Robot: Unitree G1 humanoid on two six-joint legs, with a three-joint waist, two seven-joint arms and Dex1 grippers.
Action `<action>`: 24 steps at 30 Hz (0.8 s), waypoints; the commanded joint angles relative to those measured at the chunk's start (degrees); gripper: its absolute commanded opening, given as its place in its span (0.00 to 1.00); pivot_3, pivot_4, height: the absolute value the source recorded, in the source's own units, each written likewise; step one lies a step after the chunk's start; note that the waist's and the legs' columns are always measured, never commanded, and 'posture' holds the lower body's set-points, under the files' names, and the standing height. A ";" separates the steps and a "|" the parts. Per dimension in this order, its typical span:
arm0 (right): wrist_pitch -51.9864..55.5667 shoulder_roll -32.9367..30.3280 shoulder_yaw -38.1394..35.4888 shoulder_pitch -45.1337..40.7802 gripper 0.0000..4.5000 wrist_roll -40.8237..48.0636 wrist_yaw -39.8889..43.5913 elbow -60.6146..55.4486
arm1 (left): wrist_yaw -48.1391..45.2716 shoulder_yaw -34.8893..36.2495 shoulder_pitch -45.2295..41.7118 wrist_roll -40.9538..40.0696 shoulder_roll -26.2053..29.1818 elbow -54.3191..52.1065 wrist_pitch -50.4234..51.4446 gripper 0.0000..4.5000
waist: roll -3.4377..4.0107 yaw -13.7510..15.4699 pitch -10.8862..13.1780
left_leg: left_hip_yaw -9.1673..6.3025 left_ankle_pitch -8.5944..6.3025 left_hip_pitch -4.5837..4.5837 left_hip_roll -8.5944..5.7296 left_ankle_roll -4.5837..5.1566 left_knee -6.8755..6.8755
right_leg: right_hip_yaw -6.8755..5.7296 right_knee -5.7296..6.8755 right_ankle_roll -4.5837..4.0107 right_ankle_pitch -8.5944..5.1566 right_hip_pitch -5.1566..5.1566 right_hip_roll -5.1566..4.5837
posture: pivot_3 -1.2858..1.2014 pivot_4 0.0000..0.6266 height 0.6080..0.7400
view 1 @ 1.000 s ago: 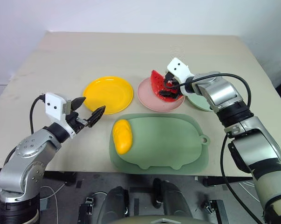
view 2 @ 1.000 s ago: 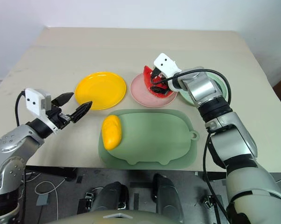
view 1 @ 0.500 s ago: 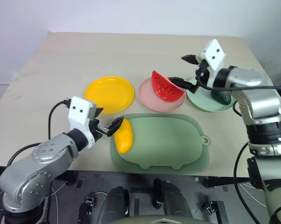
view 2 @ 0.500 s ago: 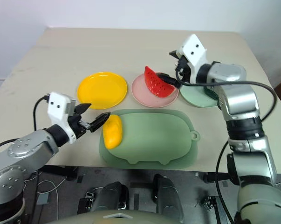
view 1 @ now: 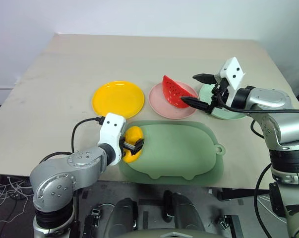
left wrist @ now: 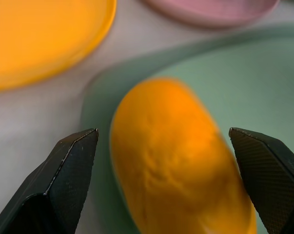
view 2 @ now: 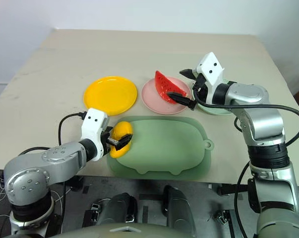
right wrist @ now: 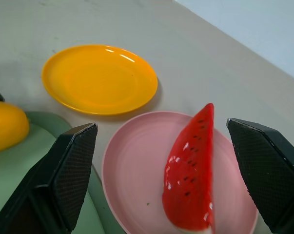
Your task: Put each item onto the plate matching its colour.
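Observation:
A yellow mango-like fruit [view 1: 131, 135] lies at the left end of the pale green pig-shaped mat [view 1: 179, 148]. My left gripper [view 1: 133, 145] is open, one finger on each side of the fruit [left wrist: 176, 161]. The red watermelon wedge [view 1: 174, 91] rests on the pink plate [view 1: 161, 106], tilted on its rind. My right gripper [view 1: 188, 88] hangs open above the gap between the pink plate and the light green plate [view 1: 205, 91], with nothing in it. The yellow plate [view 1: 118, 98] stands bare, left of the pink one.
The three plates stand in a row just behind the mat on a beige table [view 1: 65, 74]. The table's far half is bare. My right arm and its cable cover most of the light green plate.
My left gripper has swung right and down from the table's left side to straddle the yellow fruit. My right gripper has drawn back from the watermelon, which stays on the pink plate.

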 commanded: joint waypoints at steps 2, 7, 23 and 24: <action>1.00 -0.30 -2.19 1.45 0.99 1.36 -1.12 -3.86 | -0.73 -0.36 -0.19 3.73 -1.20 1.33 1.69 1.00 | -0.01 -0.01 -0.01 | 0.00 0.00 0.01 0.00 0.00 0.00 | 0.00 0.00 0.00 0.00 0.01 0.00 | 0.52 0.24 1.00; 2.72 -1.56 -3.37 4.60 1.00 2.67 -0.93 -6.78 | -3.42 -1.09 -1.16 7.22 -1.65 3.96 0.95 0.91 | -0.01 -0.03 -0.01 | -0.01 -0.04 0.00 0.00 0.07 -0.01 | 0.00 0.01 -0.01 -0.01 -0.01 0.04 | 0.52 0.24 1.00; 11.44 -3.87 -7.70 17.24 1.00 9.88 -2.01 -18.29 | -14.91 1.57 -14.74 17.65 5.71 11.52 -9.89 0.71 | -0.12 0.17 0.04 | -0.13 -0.14 -0.08 -0.03 0.25 0.03 | -0.10 -0.02 -0.02 -0.01 -0.01 0.02 | 0.52 0.24 1.00; 11.77 -3.50 -7.46 18.19 1.00 10.30 -2.53 -18.91 | -16.30 1.09 -16.05 19.47 7.60 14.74 -12.67 0.71 | -0.10 0.03 0.03 | -0.13 -0.14 -0.06 -0.03 0.25 0.02 | -0.10 -0.03 -0.03 -0.02 -0.01 0.04 | 0.52 0.24 1.00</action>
